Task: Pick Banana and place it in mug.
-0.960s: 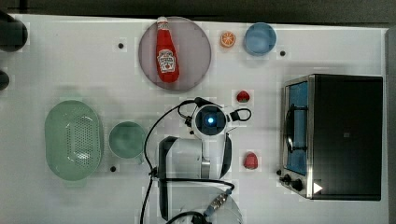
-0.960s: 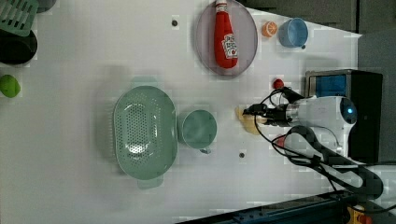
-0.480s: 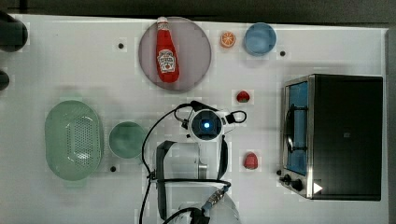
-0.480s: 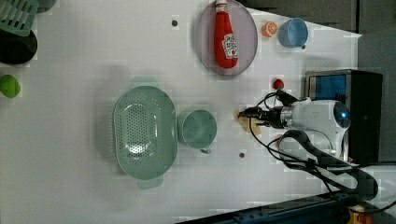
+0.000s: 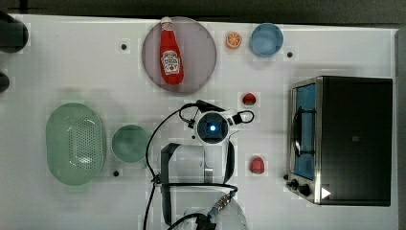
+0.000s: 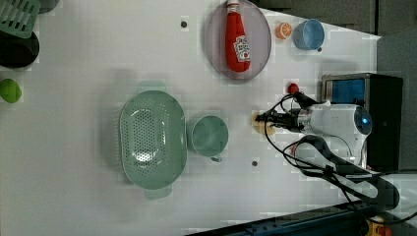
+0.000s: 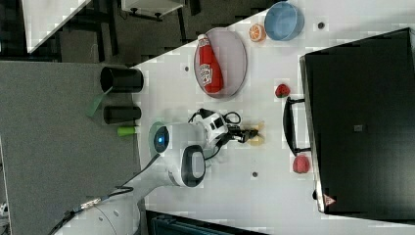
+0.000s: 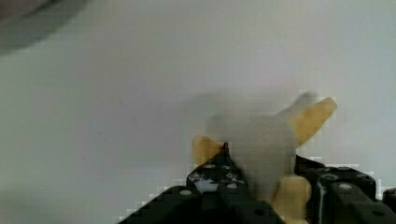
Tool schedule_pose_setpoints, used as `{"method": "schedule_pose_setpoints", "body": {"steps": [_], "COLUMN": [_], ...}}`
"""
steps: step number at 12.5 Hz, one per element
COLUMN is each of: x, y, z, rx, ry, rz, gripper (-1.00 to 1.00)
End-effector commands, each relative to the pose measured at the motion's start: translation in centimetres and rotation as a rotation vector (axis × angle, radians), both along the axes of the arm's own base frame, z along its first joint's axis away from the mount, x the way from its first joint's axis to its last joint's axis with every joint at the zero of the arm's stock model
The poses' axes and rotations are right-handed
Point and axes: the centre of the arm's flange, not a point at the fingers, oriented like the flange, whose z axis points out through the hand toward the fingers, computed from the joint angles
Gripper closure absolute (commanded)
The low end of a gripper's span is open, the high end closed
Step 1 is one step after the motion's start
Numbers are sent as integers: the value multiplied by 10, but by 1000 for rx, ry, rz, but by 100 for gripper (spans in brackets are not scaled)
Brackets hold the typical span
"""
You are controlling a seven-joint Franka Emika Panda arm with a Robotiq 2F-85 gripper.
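Scene: a white table (image 5: 72, 62) seen from above, with one white robot arm reaching out over its middle
Claw: the gripper (image 8: 254, 179) is down at table level with its dark jaws narrowed around the banana (image 8: 271, 149); whether they already pinch it firmly cannot be told
Banana: pale yellow, lying on the table just beyond the gripper (image 6: 268, 118) in the left view, with the banana (image 6: 257, 122) showing at the fingertips; it also shows in the right view (image 7: 256, 134)
Mug: the teal-green mug (image 5: 129, 143) stands empty, well apart from the banana, touching or just beside the larger pale-green colander (image 5: 75, 143)
Progress: the grasp looks to be under way; lifting, carrying and dropping the banana into the mug are all left to do
Open room: bare table lies between banana and mug, so the path across looks free
Edges to mind: the black toaster oven (image 5: 344, 139) sits on the far side from the mug; a small red fruit (image 5: 248, 99) lies near the arm; the plate with the ketchup bottle (image 5: 171, 51) is well clear; the colander crowds one side of the mug
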Motion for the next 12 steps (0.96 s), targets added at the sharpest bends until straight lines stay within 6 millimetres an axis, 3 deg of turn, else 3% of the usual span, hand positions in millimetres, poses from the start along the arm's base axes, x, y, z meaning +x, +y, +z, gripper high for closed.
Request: {"method": "schedule_pose_setpoints", "body": {"steps": [1, 4, 8, 10, 12], "x": [5, 15, 21, 24, 25], "y": [1, -8, -19, -14, -1], "z": [24, 80, 191, 249, 294], "rx": [1, -1, 5, 7, 5], "ry": [-35, -50, 49, 65, 65], "rz": [16, -2, -26, -16, -13], "gripper": [28, 28, 28, 28, 28]}}
